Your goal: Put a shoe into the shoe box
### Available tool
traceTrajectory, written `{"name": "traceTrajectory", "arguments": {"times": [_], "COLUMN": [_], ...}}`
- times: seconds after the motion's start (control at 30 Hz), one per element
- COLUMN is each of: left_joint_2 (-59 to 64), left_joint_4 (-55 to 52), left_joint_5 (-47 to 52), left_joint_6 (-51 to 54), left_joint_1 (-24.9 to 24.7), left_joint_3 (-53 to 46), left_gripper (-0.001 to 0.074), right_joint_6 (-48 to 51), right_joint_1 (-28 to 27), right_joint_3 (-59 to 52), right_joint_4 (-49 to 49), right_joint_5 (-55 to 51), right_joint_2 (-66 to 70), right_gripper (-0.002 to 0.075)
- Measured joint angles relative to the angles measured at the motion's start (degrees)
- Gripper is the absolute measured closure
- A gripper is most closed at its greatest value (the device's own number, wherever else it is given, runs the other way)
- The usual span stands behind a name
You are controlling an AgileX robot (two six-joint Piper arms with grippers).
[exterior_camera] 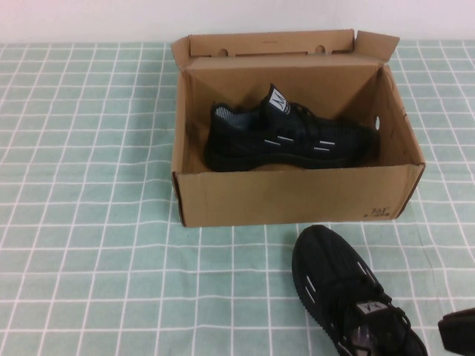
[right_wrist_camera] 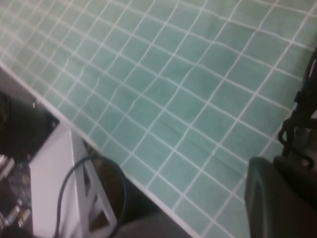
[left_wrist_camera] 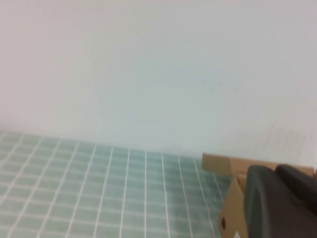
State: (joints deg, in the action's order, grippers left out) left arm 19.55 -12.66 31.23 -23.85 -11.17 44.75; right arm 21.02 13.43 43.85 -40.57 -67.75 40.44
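The brown cardboard shoe box [exterior_camera: 297, 194] stands open at the back middle of the table, its flap lid raised behind it. One black knit shoe [exterior_camera: 289, 138] lies inside it on its sole, toe to the right. A second, matching black shoe [exterior_camera: 349, 297] lies on the cloth in front of the box, toe toward it. My right gripper [exterior_camera: 458, 331] is at the near right corner beside that shoe's heel, shut and holding nothing [right_wrist_camera: 273, 166]. My left gripper [left_wrist_camera: 276, 173] is shut and empty, out of the high view, with a corner of the shoe box [left_wrist_camera: 220, 166] beyond it.
A green and white checked cloth [exterior_camera: 89, 222] covers the table. A white wall [exterior_camera: 89, 18] runs along the back. In the right wrist view the table's near edge [right_wrist_camera: 124, 171] shows, with a white frame and a cable [right_wrist_camera: 64, 198] below it.
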Motion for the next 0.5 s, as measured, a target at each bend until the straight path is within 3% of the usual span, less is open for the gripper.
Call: {"name": "traceTrajectory", "arguments": {"times": [0.23,0.5], "left_joint_2": [3.8,8.7], "left_joint_4": [2.8,3.9], "left_joint_5": [1.1,1.5], "left_joint_6": [0.0,0.0], "left_joint_1": [0.0,0.0], "left_joint_3": [-0.1,-0.1], "left_gripper": [0.0735,0.0735], "right_joint_6": [-7.7,-22.4], "right_joint_1": [7.6,25.2], "right_joint_3": [15.1,22.7], "right_joint_4": [14.8,31.4], "right_joint_5": [-3.4,-3.7], "right_joint_2": [7.5,17.0], "right_gripper": [0.0717,0.0715]}}
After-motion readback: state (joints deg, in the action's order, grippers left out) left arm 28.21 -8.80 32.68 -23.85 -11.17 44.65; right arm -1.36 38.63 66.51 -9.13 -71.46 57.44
